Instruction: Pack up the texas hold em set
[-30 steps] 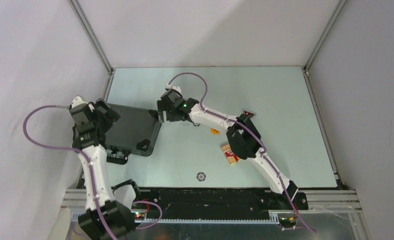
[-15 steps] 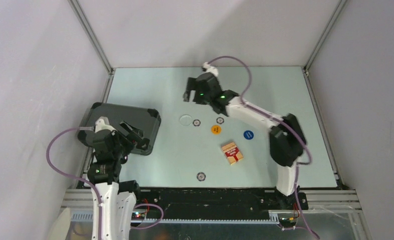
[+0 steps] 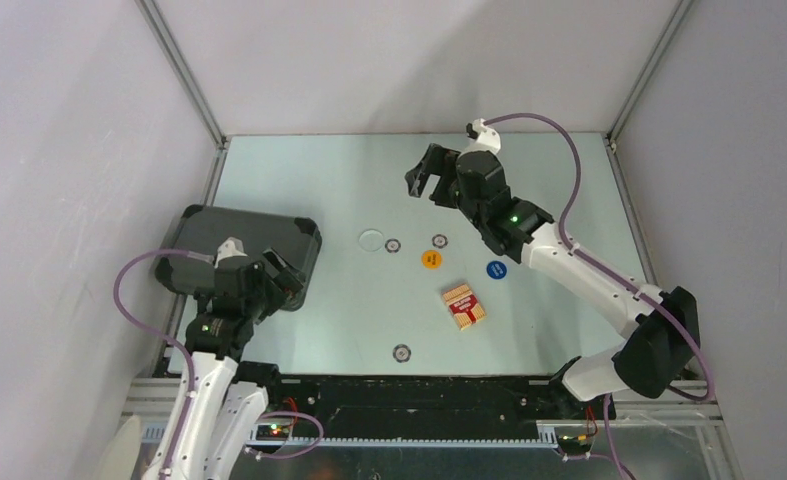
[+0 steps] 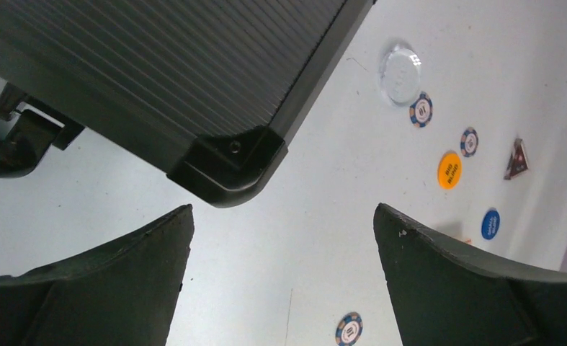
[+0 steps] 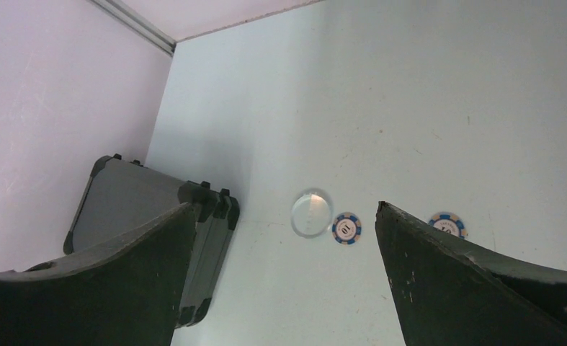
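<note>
Left tool (image 4: 282,210) jaws apart, empty | right tool (image 5: 284,207) jaws apart, empty | briefcase (image 3: 264,232) closed

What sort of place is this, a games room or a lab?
Probably a robot lab's test cell: a left arm and right arm are bolted at a pale table, plain white walls on metal rails box it in, and a closed black case and card deck lie ready.
</note>
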Tool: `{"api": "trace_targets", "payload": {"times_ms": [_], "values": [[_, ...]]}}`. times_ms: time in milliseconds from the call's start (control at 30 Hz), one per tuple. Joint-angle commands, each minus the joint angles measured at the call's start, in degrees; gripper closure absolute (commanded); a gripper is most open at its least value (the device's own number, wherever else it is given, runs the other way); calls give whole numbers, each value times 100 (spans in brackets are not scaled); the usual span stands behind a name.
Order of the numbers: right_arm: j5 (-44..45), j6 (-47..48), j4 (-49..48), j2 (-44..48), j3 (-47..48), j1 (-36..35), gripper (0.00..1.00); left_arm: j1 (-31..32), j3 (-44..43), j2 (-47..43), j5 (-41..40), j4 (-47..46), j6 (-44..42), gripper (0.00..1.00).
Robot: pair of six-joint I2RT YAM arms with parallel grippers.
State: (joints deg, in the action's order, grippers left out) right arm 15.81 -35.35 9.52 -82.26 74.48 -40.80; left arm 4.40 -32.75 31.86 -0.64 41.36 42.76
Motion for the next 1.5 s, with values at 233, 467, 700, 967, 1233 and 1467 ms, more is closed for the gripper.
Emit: {"api": "trace_targets", "payload": {"times_ms": [233, 467, 700, 967, 1233, 1467], "values": [[244, -167, 65, 307, -488, -1, 1, 339, -82, 651, -1032, -250, 468, 0], [323, -173, 9, 641, -796, 15, 1, 340, -250, 1532, -954, -1036, 229, 0], [532, -130, 80, 816, -983, -6, 1, 339, -717, 2542, -750, -1759, -65, 0], [571, -173, 31, 869, -1157, -16, 1, 335, -1519, 3783, -609, -2232, -285, 0], [616, -178, 49, 937, -1289, -16, 1, 474, -2151, 4705, -452, -2707, -216, 0], [635, -172, 68, 1017, -1420, -24, 1, 662, -3115, 5612, -630, -2925, -681, 0]]}}
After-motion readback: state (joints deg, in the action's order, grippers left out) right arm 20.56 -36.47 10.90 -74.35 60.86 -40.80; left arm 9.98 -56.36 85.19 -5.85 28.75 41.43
